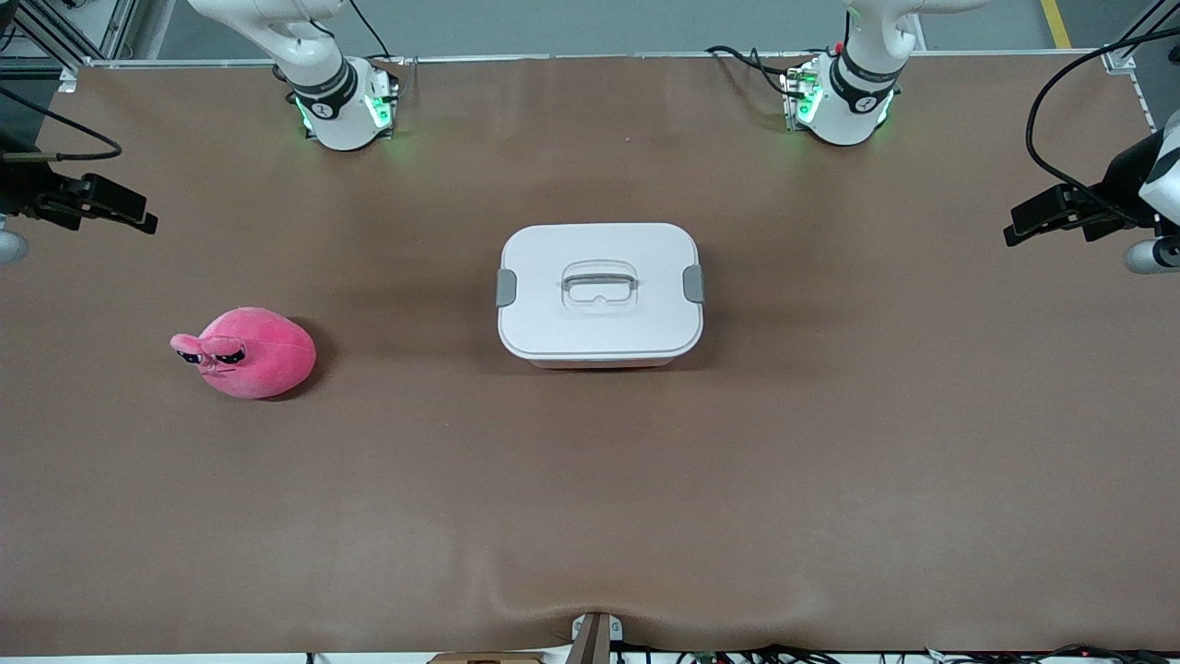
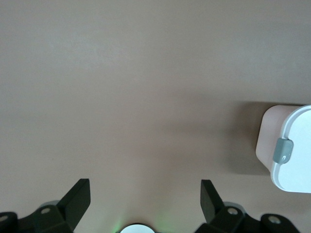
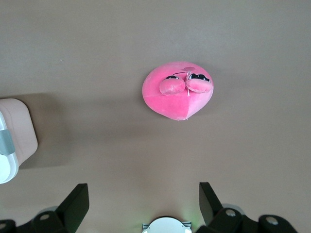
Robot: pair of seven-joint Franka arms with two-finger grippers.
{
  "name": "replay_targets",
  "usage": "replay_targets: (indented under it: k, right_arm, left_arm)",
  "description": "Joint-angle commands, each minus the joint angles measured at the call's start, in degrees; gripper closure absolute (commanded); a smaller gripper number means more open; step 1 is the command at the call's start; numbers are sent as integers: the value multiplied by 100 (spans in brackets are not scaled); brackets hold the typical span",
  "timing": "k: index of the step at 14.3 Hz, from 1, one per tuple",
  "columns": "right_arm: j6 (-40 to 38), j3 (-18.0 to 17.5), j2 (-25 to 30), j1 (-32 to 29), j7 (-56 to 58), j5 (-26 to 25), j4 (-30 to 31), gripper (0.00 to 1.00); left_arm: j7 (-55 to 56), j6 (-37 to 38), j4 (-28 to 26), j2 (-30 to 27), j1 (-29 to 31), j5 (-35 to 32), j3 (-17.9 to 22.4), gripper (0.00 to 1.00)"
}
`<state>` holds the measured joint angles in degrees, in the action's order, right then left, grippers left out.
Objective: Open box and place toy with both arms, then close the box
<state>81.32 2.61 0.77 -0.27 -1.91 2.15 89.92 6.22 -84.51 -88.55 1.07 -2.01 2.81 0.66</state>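
Observation:
The box [image 1: 599,304] stands shut in the middle of the table, its white lid on, a grey clip [image 1: 506,288] at each end and a clear handle [image 1: 599,284] sunk in the top. The pink plush toy [image 1: 249,352] lies on the table toward the right arm's end, a little nearer the camera than the box. My right gripper [image 1: 138,219] hangs open and empty over bare table at its end; its wrist view shows the toy [image 3: 177,91] and one box corner [image 3: 14,141] ahead of the gripper [image 3: 143,190]. My left gripper [image 1: 1019,229] hangs open and empty over its end; from the gripper [image 2: 145,187] one box end [image 2: 291,150] shows.
A brown mat [image 1: 590,480] covers the whole table. The two arm bases [image 1: 346,111] [image 1: 843,101] stand along the edge farthest from the camera. Black cables [image 1: 1042,120] loop over the left arm's end. A small bracket [image 1: 595,636] sits at the edge nearest the camera.

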Motion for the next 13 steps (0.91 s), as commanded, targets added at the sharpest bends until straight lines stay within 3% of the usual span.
replay_targets:
  k: [1, 13]
  right_arm:
    - [24, 3, -41, -17, 59, 58, 17, 0]
    - [498, -6, -86, 18, 330, 66, 421, 0]
  left_arm:
    - [317, 58, 154, 95, -63, 115, -30, 0]
    - [2268, -144, 145, 411, -124, 115, -900, 0]
